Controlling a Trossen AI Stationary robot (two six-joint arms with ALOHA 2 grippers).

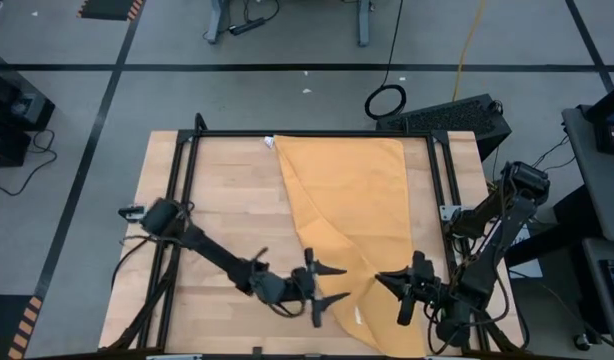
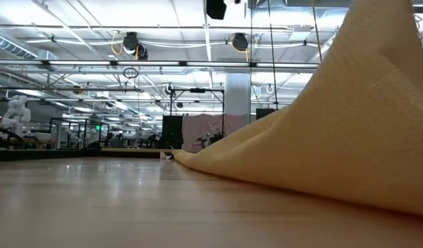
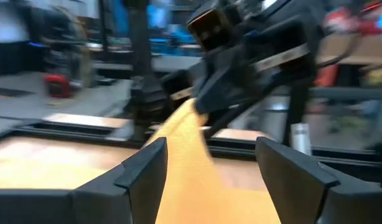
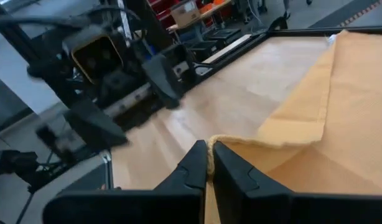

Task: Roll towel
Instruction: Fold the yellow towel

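Two tools are in play, so give each one a job. Your right tool (image 4: 208, 163) has its fingers pinched together on a thin edge of the towel (image 1: 352, 215), near the worktop's front edge, and the low view shows the cloth pulled up into a steep tent from that grip. Your left tool (image 1: 322, 285) hangs just beside the towel's left margin with its fingers (image 3: 144, 171) spread apart and nothing between them; its wrist view shows a yellow strip of cloth running ahead between the two fingers.

The towel itself lies on the right half of the worktop (image 1: 217, 215), its far edge against the black frame (image 1: 287, 134), one long side folded over on a diagonal, a small white tag (image 1: 270, 142) at the far corner.

My read is that you are gathering the near edge to start the roll. Bring the left tool in low and close it on the same edge, well apart from the right grip, so the edge stays straight. Keep both tools level, or the roll will likely cone. Flatten that diagonal fold first if you can; it looks likely to bunch.
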